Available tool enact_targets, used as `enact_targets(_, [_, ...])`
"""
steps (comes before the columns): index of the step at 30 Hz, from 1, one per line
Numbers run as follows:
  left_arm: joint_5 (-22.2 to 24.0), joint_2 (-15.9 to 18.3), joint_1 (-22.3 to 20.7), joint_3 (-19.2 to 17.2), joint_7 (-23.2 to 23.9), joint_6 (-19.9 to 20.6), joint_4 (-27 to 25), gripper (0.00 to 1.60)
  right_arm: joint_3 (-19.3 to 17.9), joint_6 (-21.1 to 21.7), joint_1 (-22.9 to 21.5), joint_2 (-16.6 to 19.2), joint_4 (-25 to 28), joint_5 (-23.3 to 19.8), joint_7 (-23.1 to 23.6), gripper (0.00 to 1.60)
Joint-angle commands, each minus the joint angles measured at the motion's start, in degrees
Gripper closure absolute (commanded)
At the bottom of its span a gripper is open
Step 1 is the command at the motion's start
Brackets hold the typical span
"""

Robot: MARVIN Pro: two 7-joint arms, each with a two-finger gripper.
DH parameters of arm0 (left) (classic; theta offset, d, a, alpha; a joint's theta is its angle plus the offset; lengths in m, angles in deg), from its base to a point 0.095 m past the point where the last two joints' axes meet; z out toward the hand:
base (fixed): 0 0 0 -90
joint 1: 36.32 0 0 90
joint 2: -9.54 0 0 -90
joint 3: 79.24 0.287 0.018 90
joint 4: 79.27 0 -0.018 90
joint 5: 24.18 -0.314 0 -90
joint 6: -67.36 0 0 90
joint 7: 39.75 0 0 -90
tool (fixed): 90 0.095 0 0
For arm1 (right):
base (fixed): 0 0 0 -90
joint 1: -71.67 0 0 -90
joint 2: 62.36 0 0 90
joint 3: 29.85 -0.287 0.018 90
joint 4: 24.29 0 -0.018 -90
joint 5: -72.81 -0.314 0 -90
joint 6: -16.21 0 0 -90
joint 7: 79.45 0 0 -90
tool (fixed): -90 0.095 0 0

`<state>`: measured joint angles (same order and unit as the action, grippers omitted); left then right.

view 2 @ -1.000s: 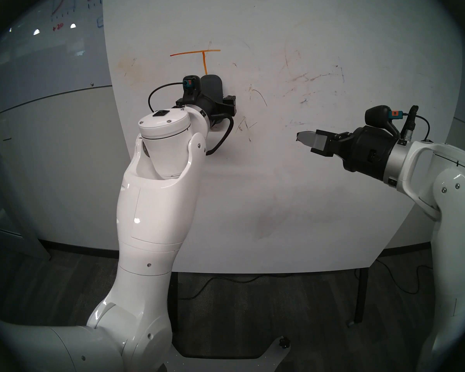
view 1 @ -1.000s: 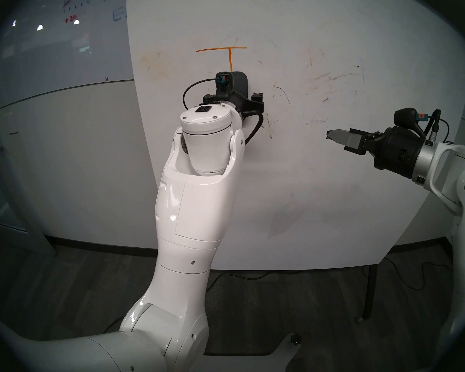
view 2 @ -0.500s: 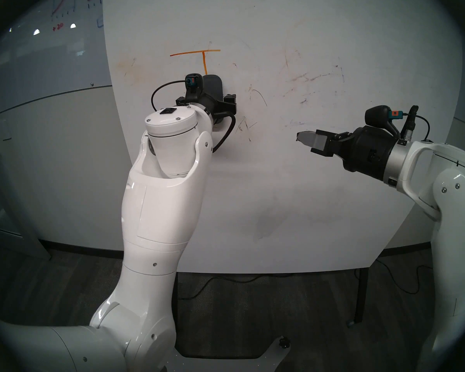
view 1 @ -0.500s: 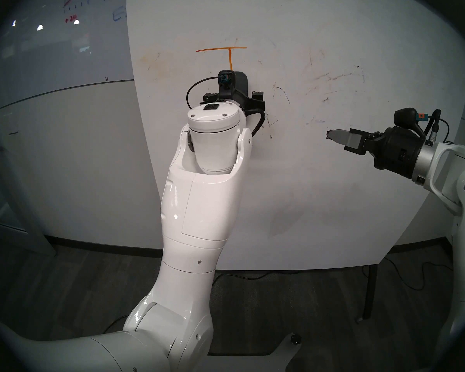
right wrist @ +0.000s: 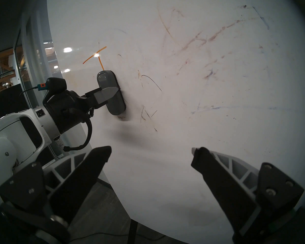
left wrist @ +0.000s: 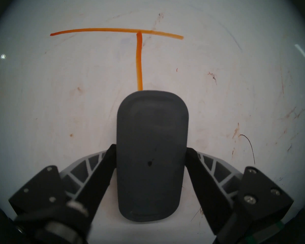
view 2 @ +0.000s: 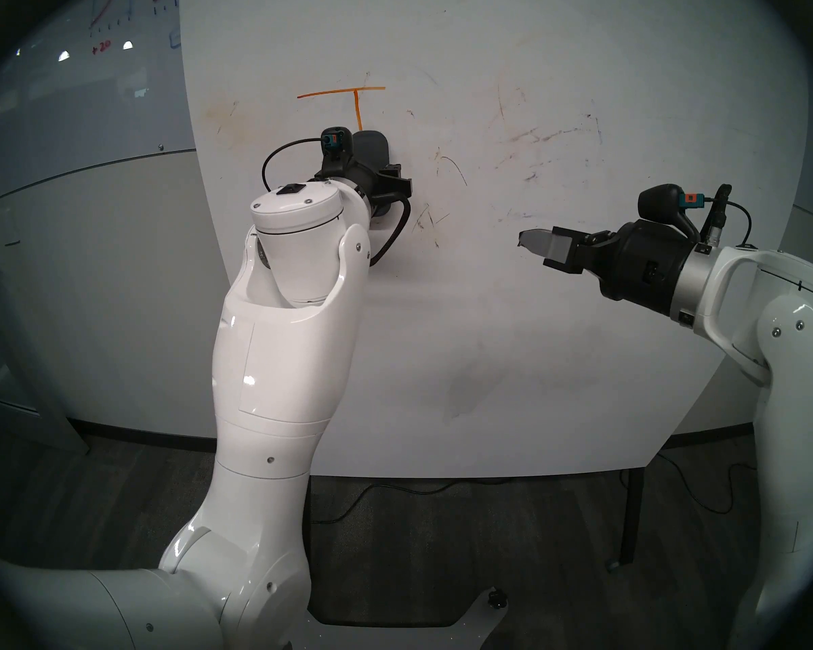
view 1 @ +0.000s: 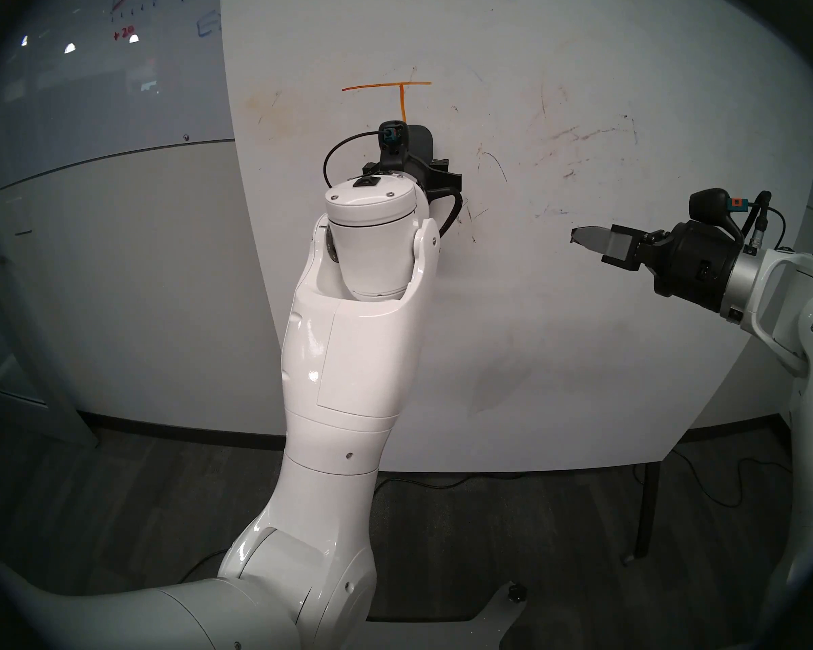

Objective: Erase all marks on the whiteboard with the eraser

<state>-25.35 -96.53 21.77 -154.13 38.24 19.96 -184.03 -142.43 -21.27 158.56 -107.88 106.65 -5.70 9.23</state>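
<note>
Plainly, the large white flat whiteboard (view 1: 583, 306) fills the head view, standing upright on dark metal legs so both arms can reach its face. Behind it, at ten o'clock, a greyish glass board with red and blue graph drawings (view 1: 127, 34) is no part of the job. The dark grey oblong eraser (left wrist: 151, 155) lies flat against the panel, long axis upright, so its felt side can wipe. The left claw (left wrist: 150, 160) pinches its two long sides, fingers touching them. At twelve o'clock from the eraser stands the orange marker "T" (left wrist: 139, 58), its stem running down under the eraser's top edge; likely an upward stroke takes it next. Faint dark scribbles and pale orange smudges (view 1: 578, 138) spread toward two and three o'clock. The right claw (right wrist: 151, 155) hangs spread and empty near the board, well clear; nothing blocks the wipe.
</note>
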Motion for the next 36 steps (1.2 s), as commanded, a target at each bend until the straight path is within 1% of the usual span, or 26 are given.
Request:
enact_targets(1, [0.0,-0.1,-1.0,0.1,0.2,0.0,-1.2,1.04,-0.4,-0.1,-0.6,0.1,0.2,-0.1,-0.1,0.00])
enact_targets(3, [0.0,0.0,-1.1,0.2,0.1,0.1,-1.3,1.15,-0.4,-0.1,-0.6,0.1,0.2,-0.1,-0.1,0.00])
enact_targets(5, [0.0,0.0,-1.1,0.2,0.0,0.3,-1.5,1.34,-0.4,-0.1,-0.6,0.1,0.2,-0.1,-0.1,0.00])
enact_targets(6, [0.0,0.0,-1.1,0.2,-0.1,0.4,-1.6,1.51,-0.4,-0.1,-0.6,0.1,0.2,-0.1,-0.1,0.00])
enact_targets(7, [0.0,0.0,-1.1,0.2,-0.1,0.5,-1.7,1.60,-0.4,-0.1,-0.6,0.1,0.2,-0.1,-0.1,0.00])
enact_targets(20, [0.0,-0.2,-2.1,0.1,-0.5,1.2,-3.0,1.60,-0.4,-0.1,-0.6,0.1,0.2,0.0,-0.1,0.00])
enact_targets(36, [-0.3,-0.7,-6.8,-0.6,-0.5,2.4,-2.9,1.60,-0.4,-0.1,-0.5,0.1,0.2,0.0,0.0,0.00])
